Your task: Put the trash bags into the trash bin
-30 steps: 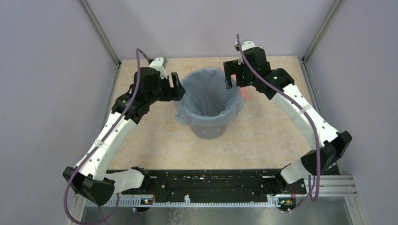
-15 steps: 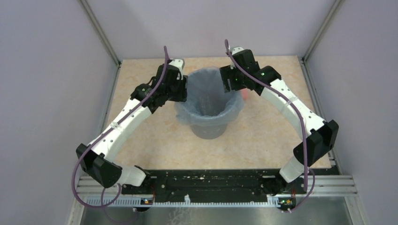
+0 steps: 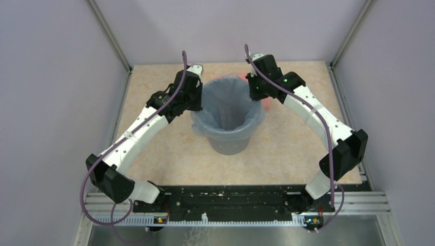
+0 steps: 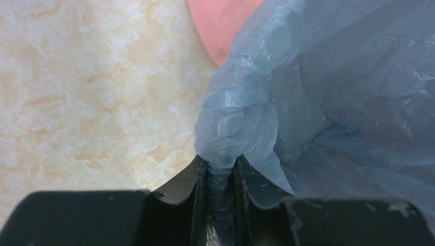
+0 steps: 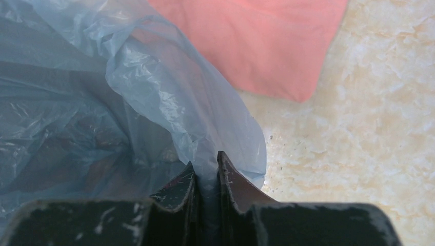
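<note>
Pale-blue bag [image 3: 228,110] sits inside the grey bin [image 3: 229,144] at the centre of the overhead view. Its mouth is open and its rim is folded out over the lip at the front and sides. The back edge stands loose and puffed.

Left pincer [image 4: 221,166] is closed almost fully on a bunched fold of the bag's rim, at the left of the bin mouth. Right pincer [image 5: 206,171] is nipped tight on a thin fold at the opposite side.

Pink cloth [image 5: 256,46] lies on the tabletop [image 3: 164,148] behind the bin, partly hidden by the bag.

Judgement: the step is spreading and seating the rim.
- Draw both folds apart and downward together with even pull.
- The film looks thin, so a jerk could tear it or slip it free.
- The bin looks light, and a lopsided tug may tip it.
</note>
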Controlling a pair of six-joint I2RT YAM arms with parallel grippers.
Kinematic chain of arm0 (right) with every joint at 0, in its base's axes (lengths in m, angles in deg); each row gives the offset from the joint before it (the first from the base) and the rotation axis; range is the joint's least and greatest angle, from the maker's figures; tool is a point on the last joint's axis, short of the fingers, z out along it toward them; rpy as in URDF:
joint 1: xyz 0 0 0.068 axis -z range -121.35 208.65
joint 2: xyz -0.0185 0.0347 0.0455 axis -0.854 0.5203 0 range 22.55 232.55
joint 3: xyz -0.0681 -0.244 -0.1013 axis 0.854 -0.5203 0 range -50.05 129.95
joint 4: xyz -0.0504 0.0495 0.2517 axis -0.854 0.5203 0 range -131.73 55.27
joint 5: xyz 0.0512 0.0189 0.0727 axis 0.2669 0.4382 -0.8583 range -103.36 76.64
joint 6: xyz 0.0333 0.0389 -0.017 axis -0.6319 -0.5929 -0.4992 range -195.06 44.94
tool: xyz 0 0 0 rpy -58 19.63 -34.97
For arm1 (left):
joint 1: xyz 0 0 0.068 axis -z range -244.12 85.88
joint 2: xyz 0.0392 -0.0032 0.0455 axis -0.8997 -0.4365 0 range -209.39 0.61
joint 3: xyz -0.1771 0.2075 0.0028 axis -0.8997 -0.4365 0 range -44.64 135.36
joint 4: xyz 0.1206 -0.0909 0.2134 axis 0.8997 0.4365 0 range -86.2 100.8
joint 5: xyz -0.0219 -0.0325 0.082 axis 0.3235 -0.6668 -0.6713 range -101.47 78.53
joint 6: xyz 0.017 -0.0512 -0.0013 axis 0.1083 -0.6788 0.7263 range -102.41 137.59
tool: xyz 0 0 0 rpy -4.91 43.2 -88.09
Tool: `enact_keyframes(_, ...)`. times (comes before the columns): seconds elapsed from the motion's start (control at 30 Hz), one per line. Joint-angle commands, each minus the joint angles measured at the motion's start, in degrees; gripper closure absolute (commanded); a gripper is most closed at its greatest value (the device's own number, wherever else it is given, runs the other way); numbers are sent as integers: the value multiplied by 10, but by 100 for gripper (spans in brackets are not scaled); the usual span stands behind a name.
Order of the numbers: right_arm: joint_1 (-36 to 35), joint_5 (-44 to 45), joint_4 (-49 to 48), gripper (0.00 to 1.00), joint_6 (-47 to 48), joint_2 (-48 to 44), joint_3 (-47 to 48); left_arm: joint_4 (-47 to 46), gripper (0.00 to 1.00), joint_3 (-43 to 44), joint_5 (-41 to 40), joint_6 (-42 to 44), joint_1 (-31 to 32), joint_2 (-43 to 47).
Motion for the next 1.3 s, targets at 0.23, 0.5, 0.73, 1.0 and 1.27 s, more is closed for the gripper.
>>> enact_keyframes(0.23,-1,5,-5,40,-6,-7,1,-14,49,12,9,11,9,4)
enact_keyframes(0.5,-1,2,-11,1,-7,-47,-1,-15,26,37,-13,11,8,21)
enact_keyframes(0.73,-1,6,-35,1,-10,-95,-19,-43,2,36,-2,13,8,59)
enact_keyframes(1.0,-1,-5,-101,1,-20,-213,-76,-70,2,22,39,20,9,123)
enact_keyframes(1.27,-1,-1,-170,1,-45,-347,-180,-101,2,-30,62,21,9,196)
